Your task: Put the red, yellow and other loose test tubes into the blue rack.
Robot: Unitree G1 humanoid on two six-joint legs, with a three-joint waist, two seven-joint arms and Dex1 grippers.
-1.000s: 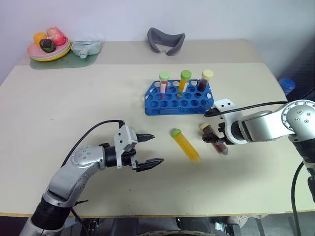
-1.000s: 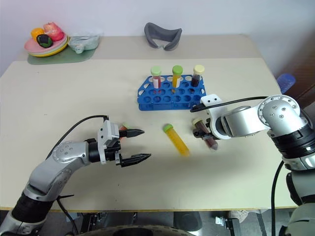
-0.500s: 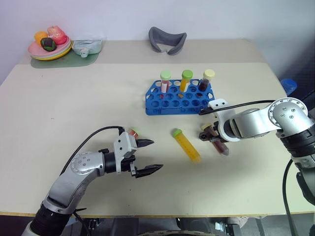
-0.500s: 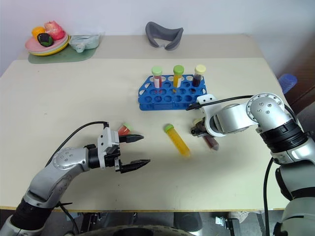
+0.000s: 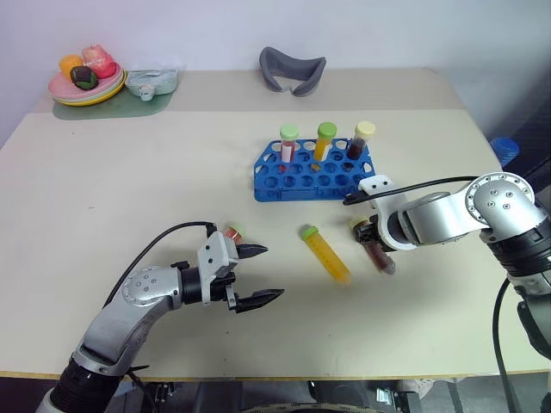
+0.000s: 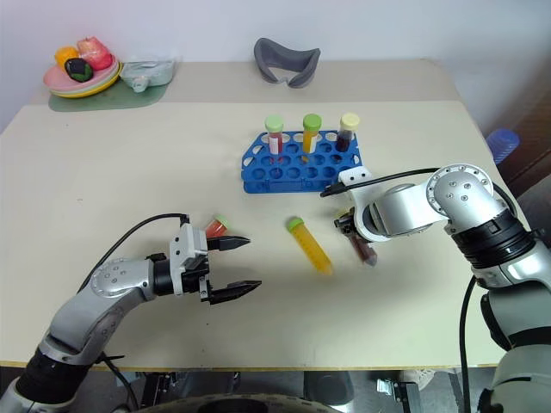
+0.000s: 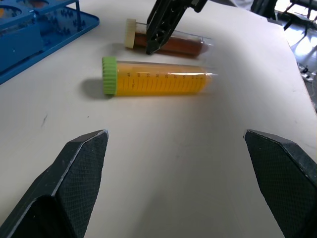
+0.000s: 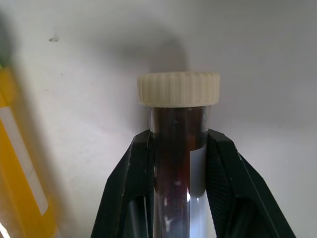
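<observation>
So my right gripper [image 8: 174,163] is clamped on the dark brown tube [image 5: 374,245], the one with the cream cap, fingers pinching it just below the cap while it lies flat on the beige table [image 5: 129,189]. It sits a bit in front of the blue rack [image 5: 312,173], off that rack's right end. Just beside it, on the side toward my other arm, lies the yellow tube [image 5: 325,255] with a green cap, also flat on the table and not touching the brown one; the two lie roughly parallel, caps pointing toward the rack. My left gripper [image 5: 258,274] is spread wide with nothing between the fingers, hovering low over the table and pointing across at the yellow tube, with a clear stretch of table between them. Right behind that gripper's upper finger there's a small reddish tube [image 5: 232,232] with a green cap, mostly hidden, so I can't say exactly how it lies. The rack already has three tubes standing upright in its back row: a pinkish red one with a green cap [image 5: 287,142], an orange-yellow one with a green cap [image 5: 323,140] and a dark one with a pale yellow cap [image 5: 360,139]. Way off at the far corner there's a plate of toy food [image 5: 84,76], and a grey curved thing [image 5: 292,68] sits at the back edge.
</observation>
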